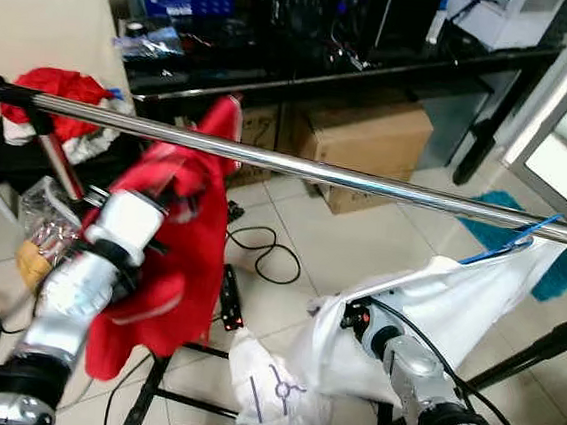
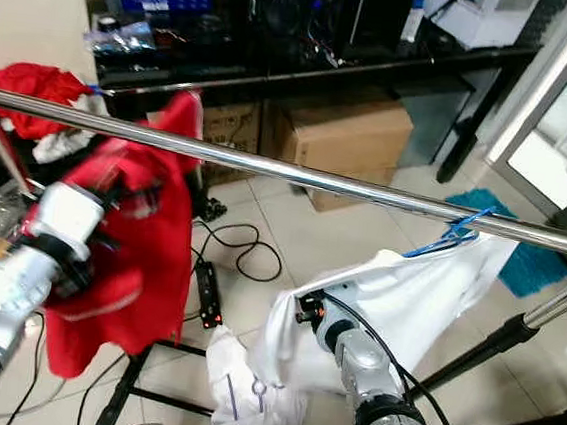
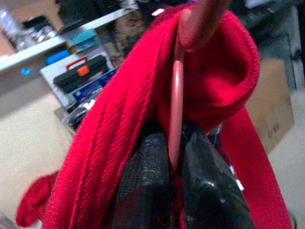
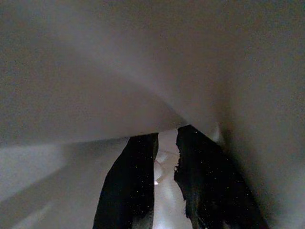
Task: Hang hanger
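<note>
step: carrying | my left end effector pinching red plastic hanger draped in red knit garment, below chrome steel rail | right end effector slightly spread inside white cloth | next, I judge: lift hook over rail

A cluttered storage or work room: tiled floor, cardboard boxes, black shelving with toolboxes.
</note>
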Tool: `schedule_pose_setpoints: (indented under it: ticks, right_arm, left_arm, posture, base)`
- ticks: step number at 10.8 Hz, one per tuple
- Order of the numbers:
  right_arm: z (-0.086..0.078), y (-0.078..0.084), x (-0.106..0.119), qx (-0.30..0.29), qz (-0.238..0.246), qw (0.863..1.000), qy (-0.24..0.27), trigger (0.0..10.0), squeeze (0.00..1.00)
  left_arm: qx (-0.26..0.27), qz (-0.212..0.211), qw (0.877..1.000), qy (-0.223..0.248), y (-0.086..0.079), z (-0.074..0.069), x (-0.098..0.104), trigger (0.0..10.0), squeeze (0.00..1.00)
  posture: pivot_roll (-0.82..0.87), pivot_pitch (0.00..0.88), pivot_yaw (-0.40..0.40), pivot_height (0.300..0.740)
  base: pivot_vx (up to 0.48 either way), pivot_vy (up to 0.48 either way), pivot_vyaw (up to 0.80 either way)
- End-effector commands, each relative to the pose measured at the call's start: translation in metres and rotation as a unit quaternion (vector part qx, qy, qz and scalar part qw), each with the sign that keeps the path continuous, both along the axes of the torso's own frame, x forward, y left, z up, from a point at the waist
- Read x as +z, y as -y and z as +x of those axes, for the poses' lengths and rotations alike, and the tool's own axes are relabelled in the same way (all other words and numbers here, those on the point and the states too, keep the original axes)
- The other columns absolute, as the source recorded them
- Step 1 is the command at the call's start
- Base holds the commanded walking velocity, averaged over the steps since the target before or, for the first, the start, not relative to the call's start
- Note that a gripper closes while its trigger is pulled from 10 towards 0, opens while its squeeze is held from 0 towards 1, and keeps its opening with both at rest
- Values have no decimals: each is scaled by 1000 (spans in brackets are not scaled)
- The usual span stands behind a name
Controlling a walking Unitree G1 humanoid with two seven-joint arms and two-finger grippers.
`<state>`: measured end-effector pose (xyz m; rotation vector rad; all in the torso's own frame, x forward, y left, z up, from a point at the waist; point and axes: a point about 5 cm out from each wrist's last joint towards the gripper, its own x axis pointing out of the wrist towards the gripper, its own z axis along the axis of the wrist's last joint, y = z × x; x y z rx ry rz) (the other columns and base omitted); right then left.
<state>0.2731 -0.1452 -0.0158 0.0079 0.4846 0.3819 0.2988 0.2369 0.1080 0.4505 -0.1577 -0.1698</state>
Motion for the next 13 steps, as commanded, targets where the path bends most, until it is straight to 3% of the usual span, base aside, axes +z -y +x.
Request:
schedule_pose_setpoints:
  ticks: [1,4,6,8,10,11,12,13]
  right_arm:
    - [1,2,1,-3,-3,1000,-1,10000,0]
    - [2,3,2,-2,-7,1000,0,10000,0]
    - [0,5,-1,-5,-7,1000,-3,10000,0]
    - [-2,5,-2,-6,-7,1000,-7,10000,0]
    - [-3,5,-3,-2,-10,1000,-9,10000,0]
    - [-3,6,-3,-1,-11,1000,-10,10000,0]
    - [-3,6,-3,0,-13,1000,-11,10000,0]
    - [-3,7,-4,1,-14,1000,-12,10000,0]
  left_arm:
    - [-1,-23,999,41,-7,8,27,10000,0]
    - [-42,9,998,53,-8,12,49,10000,0]
    - [-78,34,996,27,1,12,45,10000,0]
    - [-63,-17,998,27,-1,12,44,10000,0]
    - [-28,-120,991,51,-17,14,59,10000,0]
    - [-24,-143,988,58,-20,13,63,10000,0]
    - [-30,-151,987,56,-17,12,64,10000,0]
    - [-56,-191,979,35,-7,10,61,10000,0]
  posture:
    - [79,11,-6,740]
    - [75,7,-7,740]
    - [72,8,0,740]
    - [69,10,-1,740]
    - [70,11,-8,740]
    - [70,11,-9,740]
    - [72,12,-11,740]
    - [71,13,-11,740]
  base:
    - [0,0,0]
    - [0,0,0]
    - [0,0,0]
    - [0,0,0]
    - [0,0,0]
    - [0,0,0]
    - [0,0,0]
    - [0,0,0]
